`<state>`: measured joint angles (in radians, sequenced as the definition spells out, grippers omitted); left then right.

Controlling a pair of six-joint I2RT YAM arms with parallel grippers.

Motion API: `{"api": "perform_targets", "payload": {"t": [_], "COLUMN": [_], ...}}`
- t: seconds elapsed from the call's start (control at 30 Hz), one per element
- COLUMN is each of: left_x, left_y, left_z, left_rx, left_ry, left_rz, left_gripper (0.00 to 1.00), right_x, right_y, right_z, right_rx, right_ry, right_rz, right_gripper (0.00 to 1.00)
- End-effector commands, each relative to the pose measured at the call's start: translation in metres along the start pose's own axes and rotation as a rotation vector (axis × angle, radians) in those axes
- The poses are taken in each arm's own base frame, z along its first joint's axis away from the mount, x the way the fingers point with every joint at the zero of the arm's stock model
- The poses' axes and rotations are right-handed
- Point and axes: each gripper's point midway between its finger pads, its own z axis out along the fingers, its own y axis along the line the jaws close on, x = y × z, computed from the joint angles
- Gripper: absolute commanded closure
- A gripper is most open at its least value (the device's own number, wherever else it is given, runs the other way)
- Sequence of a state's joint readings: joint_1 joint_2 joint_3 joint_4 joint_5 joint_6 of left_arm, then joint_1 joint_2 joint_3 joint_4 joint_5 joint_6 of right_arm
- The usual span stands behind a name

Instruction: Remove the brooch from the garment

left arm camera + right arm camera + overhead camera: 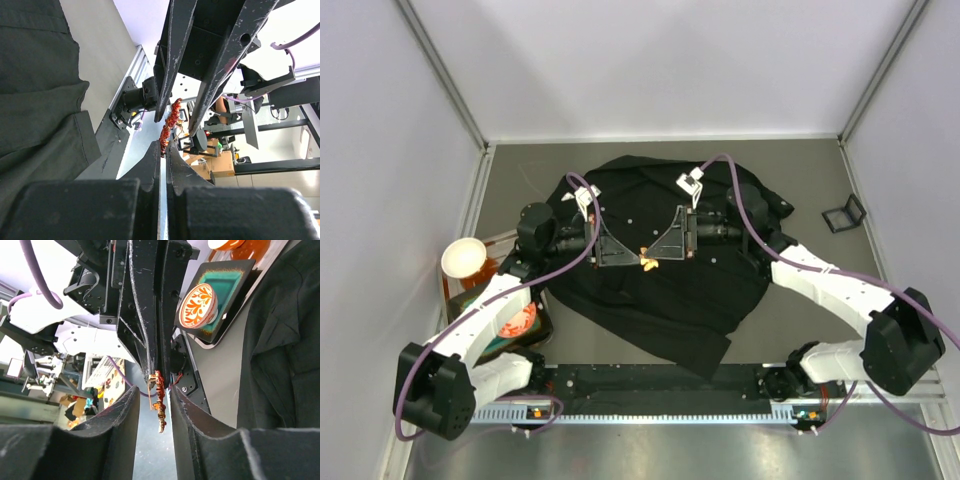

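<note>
**Brooch [159, 407] pinched by L gripper [163, 150]**

L gripper clamped tight on brooch, holding it in air over middle of black shirt [660, 300]. R gripper [154, 392] has jaws apart, straddling brooch's free end; can't tell if touching.

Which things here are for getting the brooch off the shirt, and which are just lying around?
For the job: brooch, black shirt, left gripper pinching the brooch, right gripper open around it.
Just lying about: white bowl, orange patterned bowl in a teal tray, small black object.
</note>
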<state>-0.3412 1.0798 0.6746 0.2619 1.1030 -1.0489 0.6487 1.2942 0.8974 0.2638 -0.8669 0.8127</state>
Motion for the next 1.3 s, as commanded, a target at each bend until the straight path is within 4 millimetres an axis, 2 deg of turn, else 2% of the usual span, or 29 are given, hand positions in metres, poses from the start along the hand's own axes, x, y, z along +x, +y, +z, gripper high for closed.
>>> {"api": "perform_targets", "payload": {"t": [0.0, 0.03, 0.37, 0.5, 0.83, 1.07, 1.23, 1.27], "left_x": [-0.0088, -0.0087, -0.0101, -0.0105, -0.0106, -0.0133, -0.0122, -0.0120], "left_y": [-0.0262, -0.0267, -0.0266, -0.0275, -0.0285, -0.0332, -0.0309, -0.0311], "left_z": [-0.0032, -0.0032, -0.0028, -0.0031, -0.0030, -0.0033, -0.0031, -0.0032], "left_rx": [0.047, 0.049, 0.061, 0.063, 0.068, 0.089, 0.085, 0.085], "left_ry": [-0.017, -0.017, -0.028, -0.030, -0.036, -0.055, -0.050, -0.050], "left_rz": [0.096, 0.097, 0.079, 0.077, 0.069, 0.046, 0.040, 0.041], "left_gripper": [1.00, 1.00, 1.00, 1.00, 1.00, 1.00, 1.00, 1.00], "right_x": [-0.0051, -0.0045, 0.0008, 0.0012, 0.0029, 0.0024, 0.0045, 0.0045], "right_y": [0.0125, 0.0130, 0.0141, 0.0123, 0.0126, 0.0106, 0.0080, 0.0090], "right_z": [0.0051, 0.0051, 0.0060, 0.0067, 0.0071, 0.0100, 0.0108, 0.0104], "right_rx": [-0.047, -0.049, -0.054, -0.052, -0.055, -0.031, -0.026, -0.030], "right_ry": [-0.005, -0.005, 0.007, 0.009, 0.008, -0.007, -0.001, 0.002], "right_rz": [-0.057, -0.059, -0.068, -0.070, -0.079, -0.103, -0.100, -0.095], "right_gripper": [0.71, 0.73, 0.75, 0.85, 0.85, 0.90, 0.89, 0.86]}}
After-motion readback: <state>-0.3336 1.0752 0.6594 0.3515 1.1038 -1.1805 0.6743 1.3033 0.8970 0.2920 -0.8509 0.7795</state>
